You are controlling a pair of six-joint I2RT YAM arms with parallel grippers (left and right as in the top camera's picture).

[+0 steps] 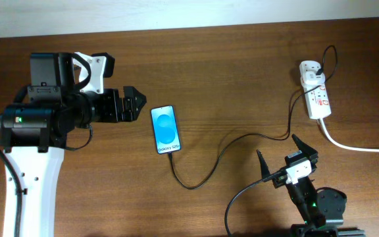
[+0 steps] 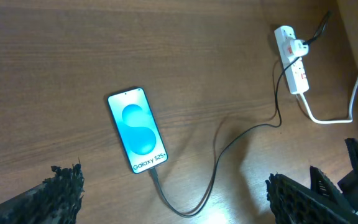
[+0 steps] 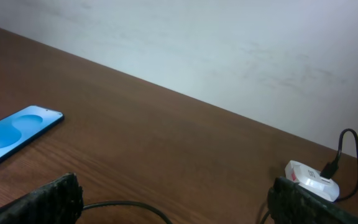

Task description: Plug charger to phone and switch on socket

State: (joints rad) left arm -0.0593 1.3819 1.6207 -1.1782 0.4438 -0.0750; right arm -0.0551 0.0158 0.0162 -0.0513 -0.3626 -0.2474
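The phone (image 1: 165,128) lies flat mid-table, blue screen up; it also shows in the left wrist view (image 2: 137,129) and the right wrist view (image 3: 14,133). The charger cable (image 1: 229,146) runs from the phone's near end, where its tip sits in the port, in a loop to its white plug in the socket (image 1: 315,89) at the far right. The socket also shows in the left wrist view (image 2: 292,59) and right wrist view (image 3: 312,178). My left gripper (image 1: 133,104) is open and empty, left of the phone. My right gripper (image 1: 280,157) is open and empty, near the front, below the cable.
The socket's thick white cord (image 1: 357,145) trails off to the right edge. The left arm's white base (image 1: 31,191) stands at the left front, the right arm's base (image 1: 318,207) at the front right. A pale wall (image 3: 229,50) lies behind the table.
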